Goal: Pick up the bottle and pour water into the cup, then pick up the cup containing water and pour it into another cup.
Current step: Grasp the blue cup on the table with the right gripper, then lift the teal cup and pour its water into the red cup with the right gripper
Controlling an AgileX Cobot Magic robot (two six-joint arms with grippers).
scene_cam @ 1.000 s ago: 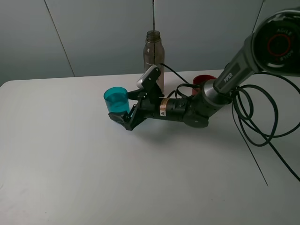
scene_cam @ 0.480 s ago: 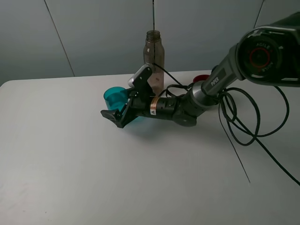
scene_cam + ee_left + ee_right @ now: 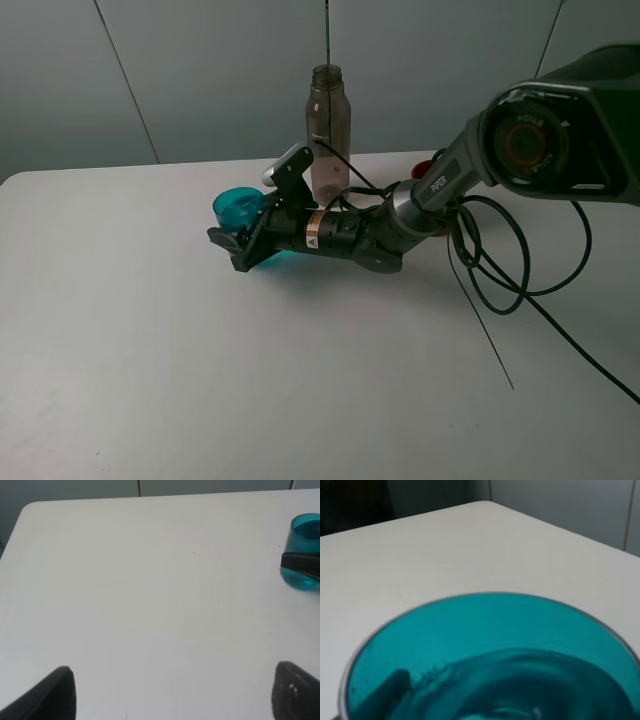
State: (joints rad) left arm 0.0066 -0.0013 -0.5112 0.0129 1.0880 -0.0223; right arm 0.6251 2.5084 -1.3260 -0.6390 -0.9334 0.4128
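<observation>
The cup (image 3: 237,205), a translucent teal tumbler, stands on the white table left of the bottle (image 3: 327,130). My right gripper (image 3: 240,236) reaches across from the right, lying low along the table, and is shut on the cup's lower body. The cup (image 3: 490,645) fills the right wrist view, with one finger showing dark through its wall. In the left wrist view a black finger crosses the cup (image 3: 302,532). The other cup (image 3: 425,168), red, is mostly hidden behind the right arm. My left gripper (image 3: 177,695) is open above bare table, away from the cup.
Black cables (image 3: 500,270) loop over the table (image 3: 150,350) to the right of the arm. A grey wall stands just behind the bottle. The table's far left corner (image 3: 27,510) shows in the left wrist view.
My right gripper slid left around the cup and closed on it. The cup shifted a little to the left. The bottle has not moved.
</observation>
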